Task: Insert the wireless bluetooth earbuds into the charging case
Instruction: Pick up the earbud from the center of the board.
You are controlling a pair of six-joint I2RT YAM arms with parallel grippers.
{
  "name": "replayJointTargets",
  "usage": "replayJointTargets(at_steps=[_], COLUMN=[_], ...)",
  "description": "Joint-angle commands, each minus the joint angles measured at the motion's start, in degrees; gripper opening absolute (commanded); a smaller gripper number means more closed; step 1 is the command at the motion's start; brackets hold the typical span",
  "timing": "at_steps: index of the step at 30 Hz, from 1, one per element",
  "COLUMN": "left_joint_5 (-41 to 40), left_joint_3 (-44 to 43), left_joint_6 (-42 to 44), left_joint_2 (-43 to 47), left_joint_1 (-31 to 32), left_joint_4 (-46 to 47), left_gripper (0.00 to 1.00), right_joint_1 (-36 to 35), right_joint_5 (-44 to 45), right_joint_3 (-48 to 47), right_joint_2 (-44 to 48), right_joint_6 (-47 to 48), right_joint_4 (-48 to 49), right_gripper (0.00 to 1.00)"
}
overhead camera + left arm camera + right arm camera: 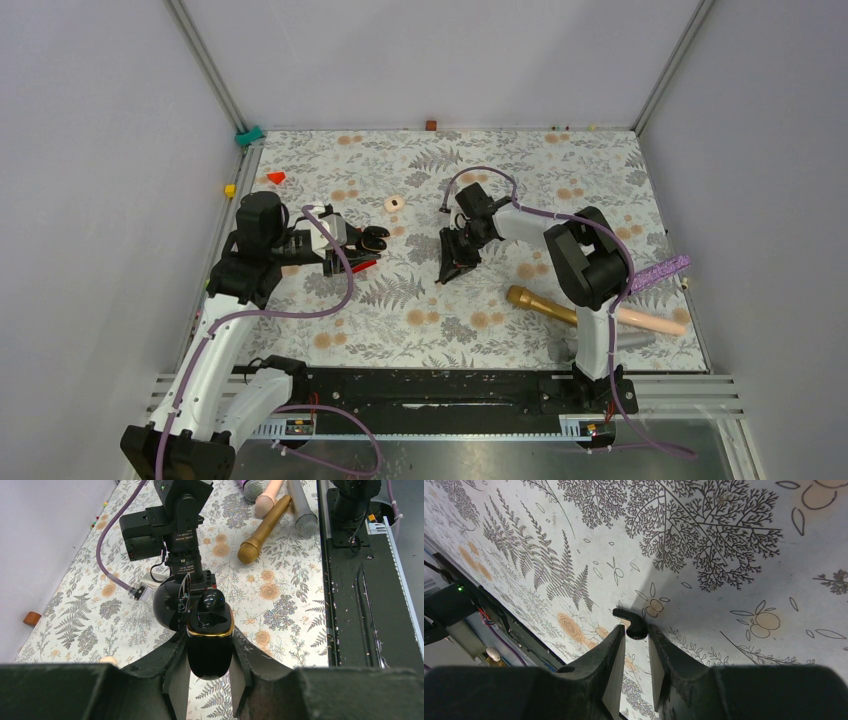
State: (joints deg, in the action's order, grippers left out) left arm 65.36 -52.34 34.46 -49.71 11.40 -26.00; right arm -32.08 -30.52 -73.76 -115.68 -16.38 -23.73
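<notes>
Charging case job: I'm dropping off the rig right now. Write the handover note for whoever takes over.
Left end effector: shut on the charging case, whose lid is open.
Right end effector: tipped down at the table, fingers close around a black earbud. I cannot tell whether the pinch is firm.
Done: one black bud appears to be seated in the case.
Left: secure the second bud, carry it to the case and seat it in the free slot.

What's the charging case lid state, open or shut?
Open: the lid is swung back off the charging case, its inner tray exposed.
</notes>
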Motion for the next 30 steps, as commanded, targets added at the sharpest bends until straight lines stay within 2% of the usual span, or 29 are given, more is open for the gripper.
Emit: replayJointTargets(at_steps=[1,9,13,15,22,26,30], left_joint_5=[2.1,2.0,2.0,2.0,-0.9,-6.7,-14.0], left_joint_3=[0.1,0.2,0.3,0.5,3.1,4.1,4.0], left_joint_6=[0.7,0.7,0.7,0.4,-9.6,-15.7,-18.3], left_joint_2=[0.1,0.2,0.1,-0.2,-2.4,-5.2,-8.8], left_joint_1=[-0.3,-0.3,-0.3,-0.3,-0.1,1.3,4.8], left_joint_4=[2.4,2.4,2.4,2.6,12.8,18.4,20.5], left_gripper=[0.00,0.00,0.00,0.00,0.00,0.00,0.00], right_joint_1=[0.0,-1.0,-1.1,-1.1,-1.1,-1.1,-1.1], right_joint_5=[2.7,3.5,3.1,3.1,6.7,11.8,17.1], right_joint_3=[-1.2,-1.5,-1.8,-2.2,-3.6,-3.7,-3.9], right_joint_2=[-1.2,-1.5,-1.0,0.4,10.2,17.8,25.5], right_joint_6=[0.0,0.5,1.6,2.5,7.8,12.2,15.6], right_joint_4=[0.1,-0.4,-0.9,-1.4,-3.4,-4.5,-5.4], right_gripper=[0.32,0.31,0.19,0.16,0.17,0.17,0.17])
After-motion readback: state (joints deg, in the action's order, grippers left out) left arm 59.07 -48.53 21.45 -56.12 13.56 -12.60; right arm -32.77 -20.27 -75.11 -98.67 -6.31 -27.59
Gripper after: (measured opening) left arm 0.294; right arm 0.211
